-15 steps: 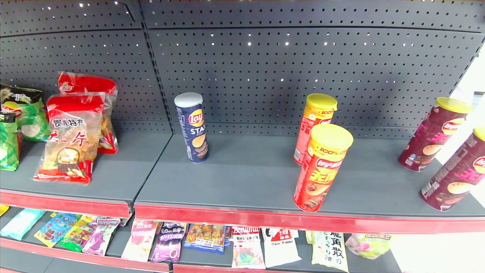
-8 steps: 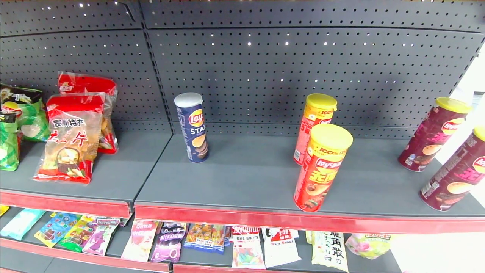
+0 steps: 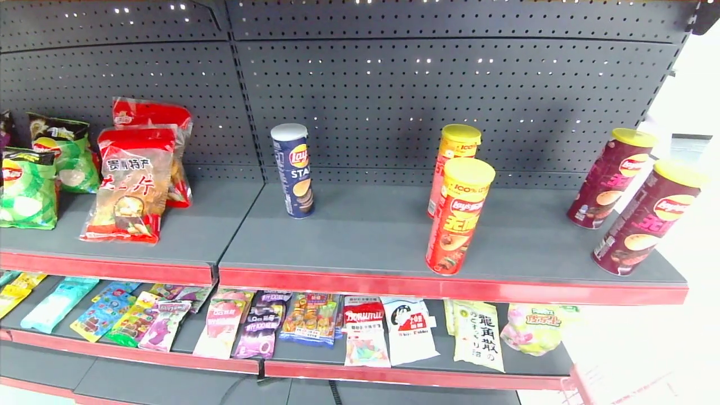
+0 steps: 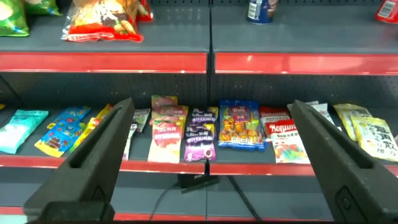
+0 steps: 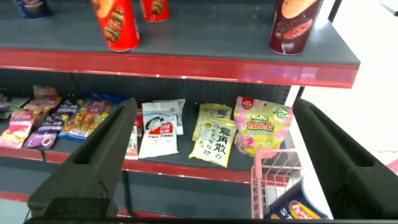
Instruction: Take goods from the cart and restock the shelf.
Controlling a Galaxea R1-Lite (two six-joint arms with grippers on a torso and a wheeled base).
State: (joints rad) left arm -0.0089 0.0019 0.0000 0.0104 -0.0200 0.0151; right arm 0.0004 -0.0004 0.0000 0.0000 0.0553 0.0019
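Observation:
The dark grey shelf holds a blue chip can, two red cans with yellow lids and two maroon cans, all upright. My left gripper hangs open and holds nothing, facing the lower shelf of candy packets. My right gripper is open too, with nothing between its fingers. Past its far finger stands the pink wire cart, with a blue package inside. The cart's corner shows low at the right in the head view.
Red snack bags and green chip bags fill the shelf's left section. Free shelf room lies between the blue can and the red cans. The lower shelf carries several flat packets. The shelf ends at the right.
The whole head view has shifted: the shelf looks smaller and more of the lower shelf and the cart corner show. The goods on the shelf have not moved.

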